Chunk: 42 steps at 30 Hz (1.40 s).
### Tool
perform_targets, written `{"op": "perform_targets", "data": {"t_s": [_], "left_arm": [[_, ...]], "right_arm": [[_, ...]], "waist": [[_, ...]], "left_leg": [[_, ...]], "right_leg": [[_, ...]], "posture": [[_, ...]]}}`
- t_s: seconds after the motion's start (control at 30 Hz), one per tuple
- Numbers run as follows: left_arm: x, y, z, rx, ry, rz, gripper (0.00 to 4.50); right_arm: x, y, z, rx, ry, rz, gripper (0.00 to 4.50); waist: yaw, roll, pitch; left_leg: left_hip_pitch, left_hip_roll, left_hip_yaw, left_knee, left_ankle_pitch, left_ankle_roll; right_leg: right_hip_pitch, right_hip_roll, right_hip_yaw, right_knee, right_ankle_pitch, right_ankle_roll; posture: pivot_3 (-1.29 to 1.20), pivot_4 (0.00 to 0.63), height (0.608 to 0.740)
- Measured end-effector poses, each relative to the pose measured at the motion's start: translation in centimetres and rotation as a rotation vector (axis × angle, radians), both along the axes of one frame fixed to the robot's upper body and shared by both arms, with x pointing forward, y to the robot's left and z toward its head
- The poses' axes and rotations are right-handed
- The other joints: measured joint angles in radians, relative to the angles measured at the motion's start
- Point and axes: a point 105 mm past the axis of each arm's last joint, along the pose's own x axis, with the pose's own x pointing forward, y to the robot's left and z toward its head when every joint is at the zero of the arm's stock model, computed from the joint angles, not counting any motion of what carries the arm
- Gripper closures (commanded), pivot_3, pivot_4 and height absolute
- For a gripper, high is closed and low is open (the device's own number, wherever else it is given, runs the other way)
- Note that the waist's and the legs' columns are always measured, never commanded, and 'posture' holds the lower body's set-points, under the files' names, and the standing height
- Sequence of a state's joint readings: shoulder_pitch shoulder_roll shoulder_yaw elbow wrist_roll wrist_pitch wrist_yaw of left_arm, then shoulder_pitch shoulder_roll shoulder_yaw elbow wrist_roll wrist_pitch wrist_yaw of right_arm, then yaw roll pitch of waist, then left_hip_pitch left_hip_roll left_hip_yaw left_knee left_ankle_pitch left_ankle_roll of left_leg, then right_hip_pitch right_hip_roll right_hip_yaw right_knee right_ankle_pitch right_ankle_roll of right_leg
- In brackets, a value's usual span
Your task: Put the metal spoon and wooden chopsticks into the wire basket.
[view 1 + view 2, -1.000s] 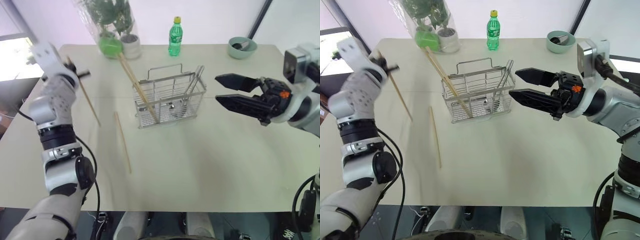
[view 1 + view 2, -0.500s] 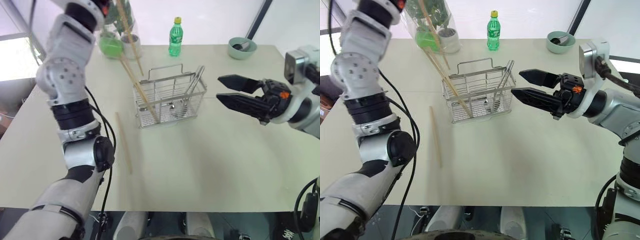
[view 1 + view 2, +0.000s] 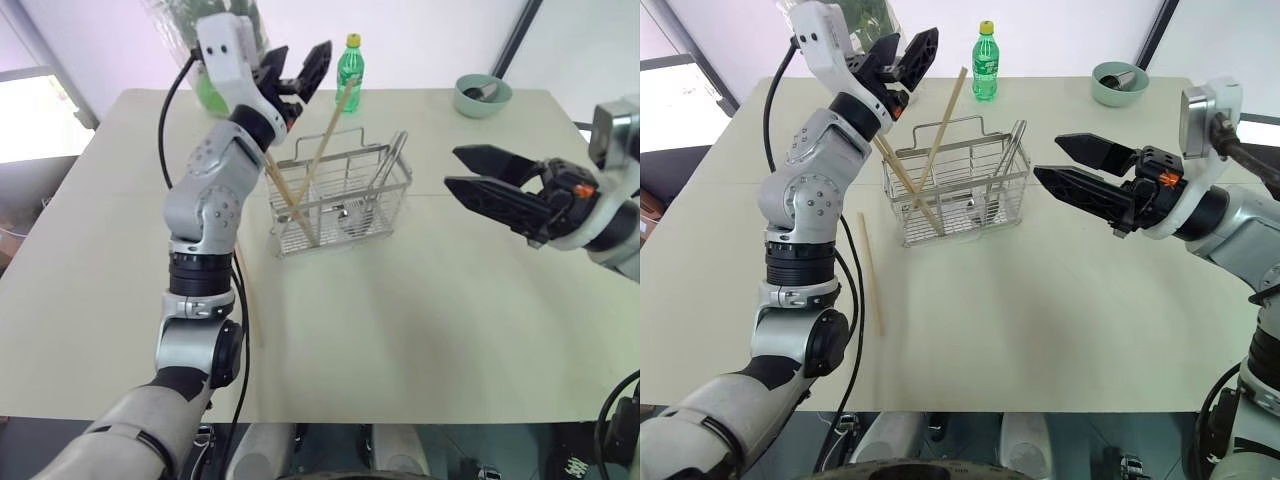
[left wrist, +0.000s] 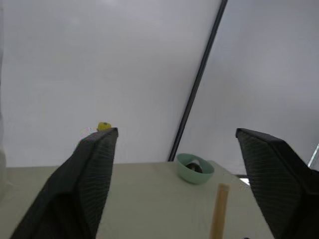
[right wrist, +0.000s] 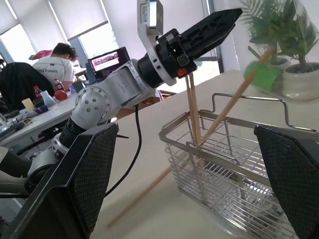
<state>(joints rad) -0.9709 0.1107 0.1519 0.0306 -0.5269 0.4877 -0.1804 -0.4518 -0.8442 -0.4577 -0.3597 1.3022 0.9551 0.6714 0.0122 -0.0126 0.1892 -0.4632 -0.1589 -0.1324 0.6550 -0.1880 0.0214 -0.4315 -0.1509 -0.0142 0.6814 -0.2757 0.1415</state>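
On the table, at my 8 o'clock: one loose chopstick [image 3: 246, 283], left for me to bag.
Right gripper [image 3: 482, 187], 3 o'clock: jaws spread, nothing held.
Wire basket [image 3: 340, 198], 12 o'clock: holds metal spoon [image 3: 383, 172] and wooden chopsticks [image 3: 300, 190].
Left gripper [image 3: 300, 67], 11 o'clock: jaws wide, empty, above basket.

Left arm: we raise it high over the wire basket [image 3: 340, 195], forearm upright, wrist bent toward the basket's far side.
Left gripper [image 3: 298, 68]: fingers spread apart, nothing between them, above the basket's back left corner.
Right arm: we hold it level, right of the basket.
Right gripper [image 3: 478, 177]: fingers apart, empty, tips toward the basket.
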Motion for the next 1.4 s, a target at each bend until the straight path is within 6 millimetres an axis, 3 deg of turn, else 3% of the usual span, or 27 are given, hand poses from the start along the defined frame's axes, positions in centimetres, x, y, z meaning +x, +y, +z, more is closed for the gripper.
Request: {"op": "perform_targets", "data": {"t_s": [0.2, 0.3, 0.4, 0.5, 0.6, 0.73, 0.97, 1.27, 1.37, 1.4], "left_arm": [[-0.6, 1.3, 1.3, 0.012, -0.031, 0.060, 0.04], [-0.5, 4.0, 2.4, 0.008, -0.015, 0.194, 0.04], [-0.3, 7.5, 2.6, 0.026, 0.106, 0.385, 0.04], [-0.1, 12.1, -0.7, 0.047, 0.375, 0.632, 0.04], [-0.7, 14.5, -5.2, 0.056, 0.625, 0.754, 0.04], [-1.7, 14.2, -11.6, 0.112, 0.933, 0.746, 0.04], [-3.5, 12.5, -18.3, 0.197, 1.131, 0.674, 0.04], [-3.6, 11.0, -20.4, 0.273, 1.175, 0.588, 0.04], [-3.4, 11.0, -20.4, 0.282, 1.185, 0.583, 0.85], [-3.2, 11.0, -20.4, 0.284, 1.188, 0.578, 1.31]], "right_arm": [[0.3, -0.3, 0.0, 0.010, 0.005, -0.006, 0.00], [0.4, -0.3, 0.1, 0.015, 0.008, -0.005, 0.00], [0.5, -0.2, 0.1, 0.008, 0.001, 0.004, 0.00], [0.7, -0.3, 0.0, 0.009, 0.002, 0.010, 0.00], [0.8, -0.2, -0.3, 0.005, 0.011, 0.022, 0.00], [1.3, 0.1, -0.8, -0.009, 0.030, 0.039, 0.00], [1.6, 0.2, -0.2, -0.014, 0.005, 0.052, 0.00], [1.6, 0.4, -0.8, -0.005, 0.019, 0.057, 0.00], [1.6, 0.3, -0.9, -0.005, 0.021, 0.051, 0.00], [1.6, 0.4, -1.0, -0.008, 0.021, 0.050, 0.00]], "waist": [[-0.003, 0.000, 0.000], [-0.005, 0.000, 0.000], [-0.003, 0.000, 0.000], [-0.001, 0.000, 0.000], [0.001, 0.000, 0.000], [0.004, -0.001, 0.000], [0.001, -0.001, 0.000], [0.003, 0.000, 0.000], [0.004, 0.001, -0.001], [0.005, 0.001, -0.001]], "left_leg": [[0.000, 0.000, 0.000, 0.000, 0.000, 0.000], [0.001, 0.000, 0.000, -0.001, 0.000, 0.000], [0.000, 0.000, 0.000, -0.001, 0.000, 0.000], [0.001, 0.000, 0.000, -0.001, 0.000, 0.000], [0.001, 0.000, 0.000, -0.001, 0.000, 0.000], [0.000, 0.000, -0.001, 0.001, 0.000, -0.001], [0.001, 0.000, 0.000, 0.000, -0.002, -0.003], [0.001, 0.000, 0.000, 0.001, -0.002, -0.003], [0.001, 0.000, 0.000, 0.001, -0.002, -0.003], [0.001, 0.000, 0.000, 0.001, -0.002, -0.003]], "right_leg": [[0.000, 0.000, 0.000, 0.000, 0.000, 0.000], [0.000, 0.000, 0.000, 0.000, 0.000, 0.000], [0.000, 0.001, 0.000, 0.000, 0.000, 0.000], [0.000, 0.001, 0.000, 0.000, 0.000, 0.000], [0.000, 0.001, 0.000, 0.001, 0.000, 0.001], [0.001, 0.001, -0.001, 0.001, 0.000, 0.001], [0.000, 0.001, 0.000, 0.001, 0.000, 0.001], [0.001, 0.001, 0.000, 0.000, 0.000, 0.001], [0.001, 0.001, 0.000, 0.001, 0.000, 0.001], [0.001, 0.001, 0.000, 0.000, 0.000, 0.001]], "posture": [[0.00, 0.150, 0.684], [0.00, 0.150, 0.684], [0.00, 0.150, 0.684], [0.00, 0.150, 0.684], [0.00, 0.150, 0.684], [0.00, 0.150, 0.684], [0.00, 0.150, 0.684], [0.00, 0.150, 0.684], [0.00, 0.150, 0.684], [0.00, 0.150, 0.684]]}}
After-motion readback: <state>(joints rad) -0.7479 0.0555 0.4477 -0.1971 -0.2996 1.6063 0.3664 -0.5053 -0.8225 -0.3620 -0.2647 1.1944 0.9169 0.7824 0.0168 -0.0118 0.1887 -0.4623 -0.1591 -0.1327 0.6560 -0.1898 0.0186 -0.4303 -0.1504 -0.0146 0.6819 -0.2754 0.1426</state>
